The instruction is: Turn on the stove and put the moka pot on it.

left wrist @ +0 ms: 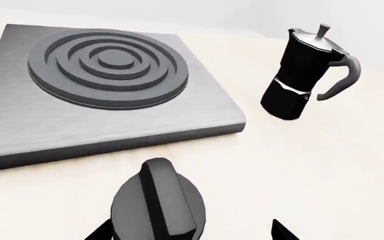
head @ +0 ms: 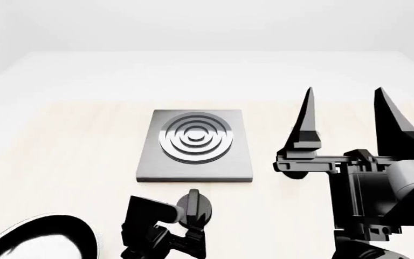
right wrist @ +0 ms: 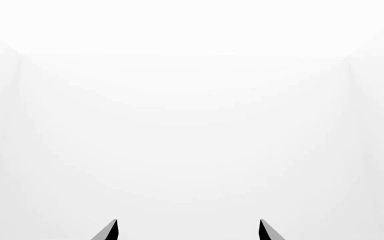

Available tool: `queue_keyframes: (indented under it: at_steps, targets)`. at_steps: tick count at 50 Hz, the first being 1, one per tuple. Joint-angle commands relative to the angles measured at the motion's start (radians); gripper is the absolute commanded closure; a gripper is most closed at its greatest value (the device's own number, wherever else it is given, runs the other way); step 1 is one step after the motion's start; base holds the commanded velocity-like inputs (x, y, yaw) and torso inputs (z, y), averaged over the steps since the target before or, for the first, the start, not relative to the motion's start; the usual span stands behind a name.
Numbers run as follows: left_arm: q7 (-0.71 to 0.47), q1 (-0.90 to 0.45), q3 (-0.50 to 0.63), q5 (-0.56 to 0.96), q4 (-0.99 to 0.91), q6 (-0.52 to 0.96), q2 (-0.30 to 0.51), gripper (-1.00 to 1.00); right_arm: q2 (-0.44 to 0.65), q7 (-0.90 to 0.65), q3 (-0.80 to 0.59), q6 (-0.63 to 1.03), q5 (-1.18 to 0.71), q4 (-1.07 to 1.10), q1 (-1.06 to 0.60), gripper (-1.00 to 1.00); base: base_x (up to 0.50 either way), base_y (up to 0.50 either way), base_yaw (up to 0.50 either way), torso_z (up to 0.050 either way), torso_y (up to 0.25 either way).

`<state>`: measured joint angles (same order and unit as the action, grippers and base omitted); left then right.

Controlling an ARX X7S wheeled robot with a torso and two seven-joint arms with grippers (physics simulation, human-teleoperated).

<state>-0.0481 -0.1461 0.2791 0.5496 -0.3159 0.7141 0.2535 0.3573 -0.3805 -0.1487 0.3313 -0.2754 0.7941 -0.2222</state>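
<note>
The stove is a flat grey plate with ring burner; it lies mid-table in the head view. Its black knob sits on the table in front of it. My left gripper is open with a finger on each side of the knob, the knob nearer one finger; it also shows in the head view. The black moka pot stands upright beside the stove. In the head view it is mostly hidden behind my right gripper. That gripper is open, empty, raised, fingers pointing up.
A black frying pan lies at the near left corner of the light wooden table. The right wrist view shows only white wall.
</note>
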Motion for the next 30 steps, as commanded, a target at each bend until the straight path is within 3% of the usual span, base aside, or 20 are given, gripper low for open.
queue_keyframes:
  at_steps: [1,30]
  targets:
    - [0.0,-0.016,0.012,-0.005,0.033,-0.001,-0.002,-1.0,0.004,-0.004,-0.004,-0.004,-0.001,-0.002,0.0,-1.0,0.0,0.0,0.0,0.0,0.0]
    - [0.024,-0.07,0.051,-0.03,0.144,-0.051,-0.019,-1.0,0.013,-0.01,-0.006,-0.022,-0.008,-0.011,0.008,-1.0,0.0,0.0,0.0,0.0,0.0]
